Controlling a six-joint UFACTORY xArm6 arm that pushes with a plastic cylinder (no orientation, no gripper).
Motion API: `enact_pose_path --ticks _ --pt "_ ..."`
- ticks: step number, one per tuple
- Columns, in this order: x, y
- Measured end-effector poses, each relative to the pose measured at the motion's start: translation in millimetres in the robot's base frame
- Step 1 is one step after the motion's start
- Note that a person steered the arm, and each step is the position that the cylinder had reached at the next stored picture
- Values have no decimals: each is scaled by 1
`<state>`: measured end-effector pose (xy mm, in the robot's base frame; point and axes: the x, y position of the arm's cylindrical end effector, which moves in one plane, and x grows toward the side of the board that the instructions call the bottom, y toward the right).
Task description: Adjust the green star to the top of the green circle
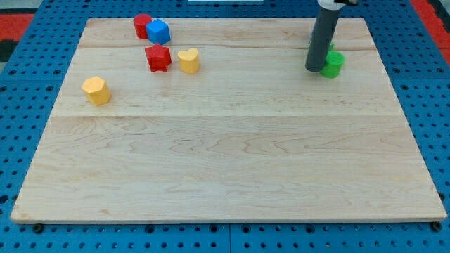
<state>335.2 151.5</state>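
Observation:
My tip (314, 70) rests on the wooden board (225, 154) near the view's top right. The green circle (333, 64) stands just right of the tip, touching or nearly touching it. A small sliver of green (331, 47) shows just above the circle at the rod's right edge. It may be the green star, but the rod hides most of it and its shape cannot be made out.
At the view's top left stand a red cylinder (142, 25) and a blue cube (159, 31), touching. Below them are a red star (158, 57) and a yellow heart (188, 61). A yellow hexagon (96, 91) sits further left.

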Motion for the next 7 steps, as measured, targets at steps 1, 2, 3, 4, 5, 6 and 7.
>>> enact_pose_path --ticks 1,2,3,4,5,6,7 --pt "14 -46" --pt "29 -52" --pt "53 -74" --pt "17 -55" --pt "-17 7" --pt "-21 11" --pt "-29 -6"
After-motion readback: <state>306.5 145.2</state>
